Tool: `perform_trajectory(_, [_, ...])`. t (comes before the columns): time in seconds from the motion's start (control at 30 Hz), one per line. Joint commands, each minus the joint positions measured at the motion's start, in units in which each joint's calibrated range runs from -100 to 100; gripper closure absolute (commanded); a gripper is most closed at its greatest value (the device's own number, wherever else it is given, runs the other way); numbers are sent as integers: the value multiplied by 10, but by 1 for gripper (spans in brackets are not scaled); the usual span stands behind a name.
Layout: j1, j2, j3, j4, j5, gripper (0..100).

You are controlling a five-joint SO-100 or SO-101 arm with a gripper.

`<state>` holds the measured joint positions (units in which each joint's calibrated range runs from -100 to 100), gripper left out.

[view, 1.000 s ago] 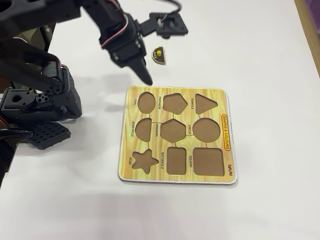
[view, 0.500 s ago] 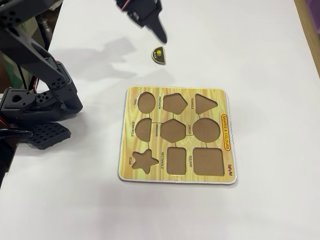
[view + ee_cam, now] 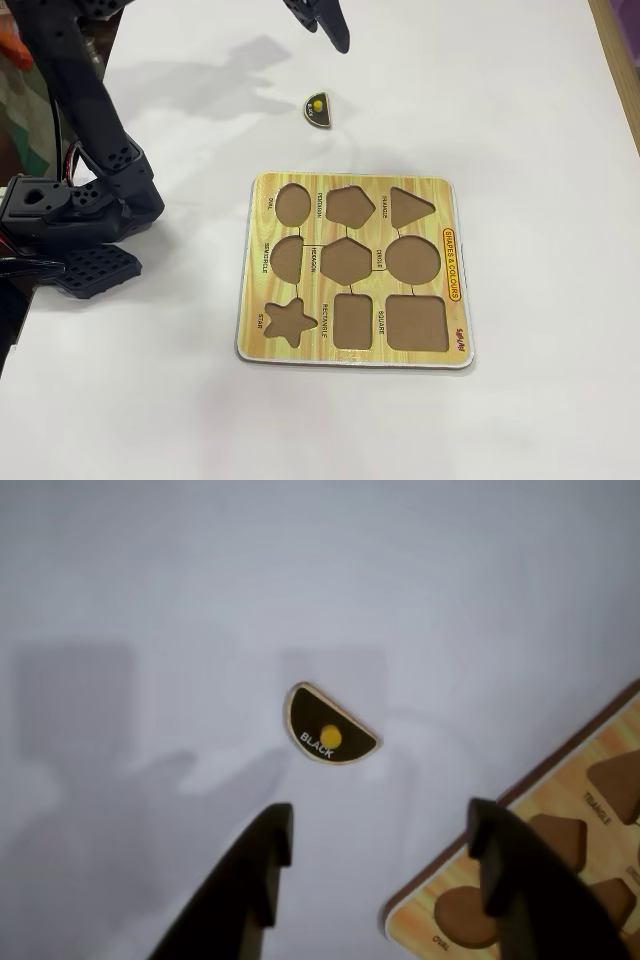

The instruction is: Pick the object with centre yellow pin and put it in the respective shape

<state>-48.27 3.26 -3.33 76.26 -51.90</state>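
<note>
The object with centre yellow pin (image 3: 330,737) is a flat black semicircle lying on the white table, ahead of my fingertips in the wrist view. My gripper (image 3: 382,842) hangs above the table, open, with nothing between its dark fingers (image 3: 266,865). In the fixed view the piece (image 3: 317,108) lies beyond the yellow board (image 3: 425,186), and one dark finger (image 3: 336,28) shows at the top edge, above the piece. The brown semicircle cutout (image 3: 287,258), the respective shape, sits in the board's left column and holds nothing. The wrist view does not show it.
The board's corner (image 3: 600,742) with its oval cutout (image 3: 462,917) and triangle cutout (image 3: 615,785) lies under my right finger. The arm's black base (image 3: 70,220) stands at the table's left edge. A wooden strip (image 3: 625,60) borders the far right.
In the fixed view the gripper has swung from beside the board's far left corner up and away, past the piece, until only one finger shows at the top edge. The piece has not moved.
</note>
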Motion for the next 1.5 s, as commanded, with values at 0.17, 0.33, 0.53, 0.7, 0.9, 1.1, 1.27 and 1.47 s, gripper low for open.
perform_trajectory(0.17, [-23, 92, -78, -11, -3, 80])
perform_trajectory(0.33, [-23, 141, -79, -12, -3, 80])
perform_trajectory(0.53, [-21, 177, -79, -15, -3, 80])
perform_trajectory(0.7, [-22, 204, -72, -101, 3, 80])
perform_trajectory(0.9, [-20, 210, -69, -114, 3, 80])
perform_trajectory(1.1, [-19, 210, -43, -105, 3, 80])
perform_trajectory(1.27, [-18, 208, -5, -104, 3, 80])
perform_trajectory(1.47, [-13, 209, 19, -104, 4, 80])
